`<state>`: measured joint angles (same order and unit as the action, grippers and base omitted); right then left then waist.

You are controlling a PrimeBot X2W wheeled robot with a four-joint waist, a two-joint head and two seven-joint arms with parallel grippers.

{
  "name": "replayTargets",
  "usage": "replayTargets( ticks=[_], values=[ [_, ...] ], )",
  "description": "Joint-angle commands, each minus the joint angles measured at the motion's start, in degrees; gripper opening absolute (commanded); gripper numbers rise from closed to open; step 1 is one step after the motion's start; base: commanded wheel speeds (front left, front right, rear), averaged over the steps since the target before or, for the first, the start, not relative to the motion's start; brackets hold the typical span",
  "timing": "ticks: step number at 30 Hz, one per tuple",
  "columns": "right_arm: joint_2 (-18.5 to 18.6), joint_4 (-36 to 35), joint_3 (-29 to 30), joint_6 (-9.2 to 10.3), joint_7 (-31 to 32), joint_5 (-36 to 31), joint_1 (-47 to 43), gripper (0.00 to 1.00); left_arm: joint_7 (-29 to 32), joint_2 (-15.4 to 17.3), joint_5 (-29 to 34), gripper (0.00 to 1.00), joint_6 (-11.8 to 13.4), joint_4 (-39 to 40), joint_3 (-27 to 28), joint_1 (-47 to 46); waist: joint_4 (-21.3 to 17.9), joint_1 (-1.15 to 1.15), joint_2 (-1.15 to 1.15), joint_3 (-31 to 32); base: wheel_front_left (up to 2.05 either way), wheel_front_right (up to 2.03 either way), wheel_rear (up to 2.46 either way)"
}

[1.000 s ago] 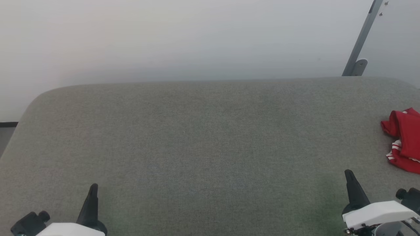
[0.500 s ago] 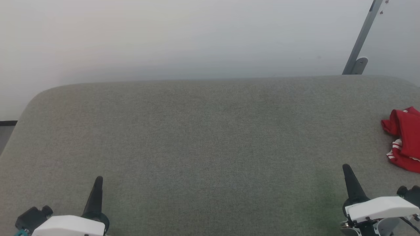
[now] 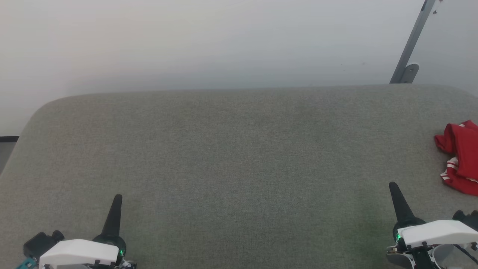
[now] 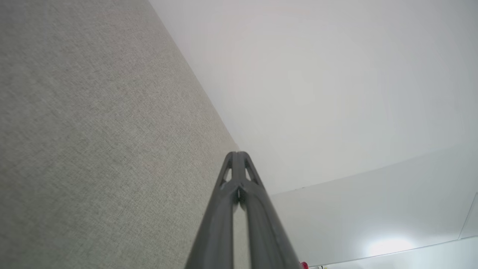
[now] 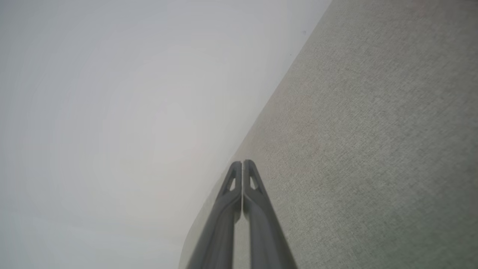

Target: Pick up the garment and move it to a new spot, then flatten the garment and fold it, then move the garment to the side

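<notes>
Head view: garment (image 3: 461, 155) on grey table (image 3: 224, 149)

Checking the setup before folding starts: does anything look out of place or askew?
The garment lies crumpled in a heap far to the right on the grey surface, partly cut off by the head view's edge. Nothing looks spilled or damaged.

Padded grey table (image 3: 231, 149): one. Red garment (image 3: 461, 149), crumpled, striped trim: one heap; cannot tell whether more than one piece lies in it. Grippers: two, left gripper (image 3: 117, 197) and right gripper (image 3: 391, 185). Dark fingers (image 4: 220, 224): two per gripper, four in all. White wrist housings (image 3: 78, 252): two. Grey metal strut (image 3: 414, 37) against the wall: one.
</notes>
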<state>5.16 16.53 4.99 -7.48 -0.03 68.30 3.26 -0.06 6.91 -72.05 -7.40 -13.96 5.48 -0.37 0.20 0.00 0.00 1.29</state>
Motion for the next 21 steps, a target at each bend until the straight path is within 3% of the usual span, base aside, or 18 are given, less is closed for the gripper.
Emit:
replayTargets(
  ticks=[1,21],
  values=[
    [-0.2,-0.9,0.2,-0.02,0.5,1.7,1.2,0.0,0.5,0.0,-1.7,0.0,-0.1,0.4,0.3,-1.7,0.0,0.0,0.0,0.0,0.0,0.0,0.0],
    [-1.0,-1.6,0.8,-0.02,3.1,10.9,2.1,0.0,3.1,-1.7,-9.3,0.0,-0.1,0.2,0.7,-3.6,-0.1,0.0,0.0,-0.5,0.0,0.0,0.0]
  ],
)
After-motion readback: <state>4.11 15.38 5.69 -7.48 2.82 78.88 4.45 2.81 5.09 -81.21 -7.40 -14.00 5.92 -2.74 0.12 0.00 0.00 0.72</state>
